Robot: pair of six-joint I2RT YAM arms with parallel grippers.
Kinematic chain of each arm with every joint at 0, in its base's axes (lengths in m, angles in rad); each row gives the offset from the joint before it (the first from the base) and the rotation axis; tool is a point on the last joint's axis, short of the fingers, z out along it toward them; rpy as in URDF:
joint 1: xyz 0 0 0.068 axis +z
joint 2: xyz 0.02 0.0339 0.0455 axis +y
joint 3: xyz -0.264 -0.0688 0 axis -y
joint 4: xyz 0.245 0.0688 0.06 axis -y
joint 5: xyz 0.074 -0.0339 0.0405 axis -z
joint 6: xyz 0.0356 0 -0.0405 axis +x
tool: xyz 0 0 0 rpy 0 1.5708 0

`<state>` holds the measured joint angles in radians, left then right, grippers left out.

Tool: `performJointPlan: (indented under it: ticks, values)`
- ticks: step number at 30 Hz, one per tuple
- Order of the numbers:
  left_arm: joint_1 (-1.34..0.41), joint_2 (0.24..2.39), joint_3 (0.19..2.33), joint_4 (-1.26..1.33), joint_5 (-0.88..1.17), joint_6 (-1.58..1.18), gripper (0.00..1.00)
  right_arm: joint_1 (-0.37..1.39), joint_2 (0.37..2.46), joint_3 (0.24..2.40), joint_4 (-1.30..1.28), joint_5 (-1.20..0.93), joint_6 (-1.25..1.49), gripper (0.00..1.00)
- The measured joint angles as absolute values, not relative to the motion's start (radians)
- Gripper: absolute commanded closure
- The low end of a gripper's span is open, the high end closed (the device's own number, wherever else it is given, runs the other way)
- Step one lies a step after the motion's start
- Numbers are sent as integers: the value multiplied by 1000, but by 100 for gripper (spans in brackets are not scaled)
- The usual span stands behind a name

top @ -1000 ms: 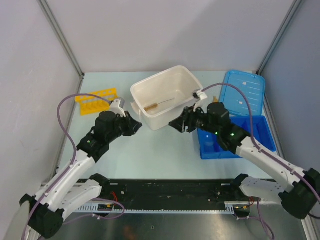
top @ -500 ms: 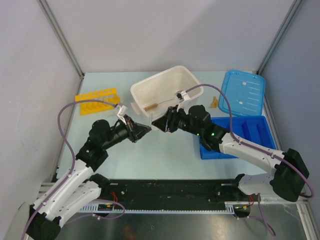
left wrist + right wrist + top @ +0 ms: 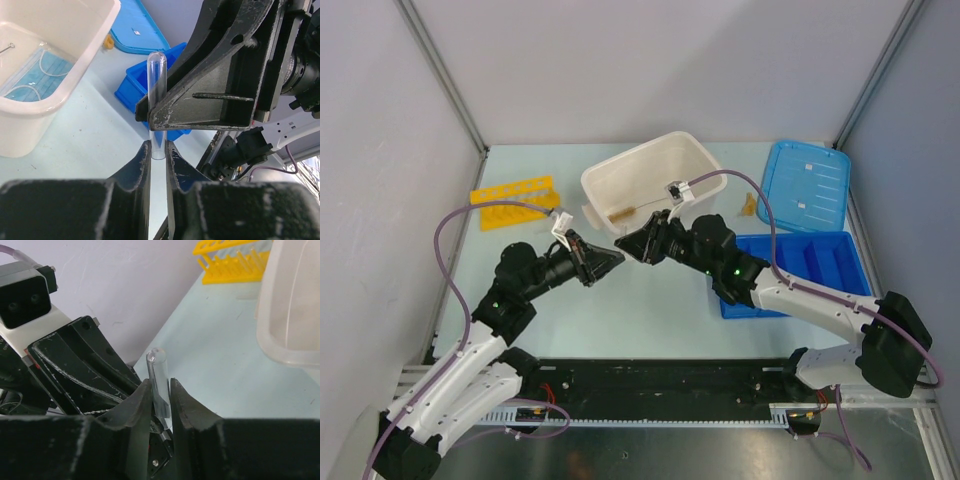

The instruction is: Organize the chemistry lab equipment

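Observation:
A short clear tube (image 3: 156, 100) hangs in the air between the two grippers, over the table in front of the white tub (image 3: 692, 158). My left gripper (image 3: 158, 145) is shut on its open lower end. My right gripper (image 3: 160, 382) has come in from the opposite side and its fingers press on the tube (image 3: 157, 372) below its rounded tip. From above the two grippers meet tip to tip, left (image 3: 608, 258) and right (image 3: 626, 247). The yellow holed rack (image 3: 513, 201) lies at the far left. A thin wire brush (image 3: 638, 209) and a pale blue piece (image 3: 30, 80) lie inside the tub.
The blue divided tray (image 3: 840, 262) sits at the right, partly under my right arm, with the blue lid (image 3: 807, 185) behind it. A tiny amber piece (image 3: 749, 206) lies between the tub and the lid. Grey walls close in the table's back and sides.
My right gripper has moved left from beside the tub to meet the left gripper and has closed its fingers round the tube. The left gripper swung right with the tube and now holds still.

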<state>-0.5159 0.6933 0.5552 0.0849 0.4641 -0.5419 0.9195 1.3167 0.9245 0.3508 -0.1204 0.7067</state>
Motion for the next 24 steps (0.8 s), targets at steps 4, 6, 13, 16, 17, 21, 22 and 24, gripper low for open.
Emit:
performJointPlan:
  ticks: [4, 6, 13, 16, 17, 21, 22, 24]
  values:
    - [-516, 694, 553, 91, 468, -552, 47, 922, 1317, 925, 351, -114, 696, 87]
    - [-517, 695, 553, 94, 475, -556, 38, 921, 1316, 925, 350, -112, 679, 89]
    - [-519, 688, 572, -4, 440, -541, 32, 901, 1288, 925, 290, -125, 528, 90]
    - [-519, 690, 626, -97, 399, -518, 34, 891, 1262, 925, 249, -141, 439, 90]
    - [-519, 696, 651, -123, 388, -514, 35, 892, 1254, 925, 236, -144, 412, 90]
    - [-519, 748, 809, -222, 346, -495, 38, 911, 1233, 925, 198, -148, 322, 90]
    - [-519, 763, 852, -239, 342, -495, 39, 920, 1230, 925, 191, -147, 301, 90]
    - [-519, 786, 907, -259, 342, -495, 41, 945, 1226, 925, 184, -143, 265, 89]
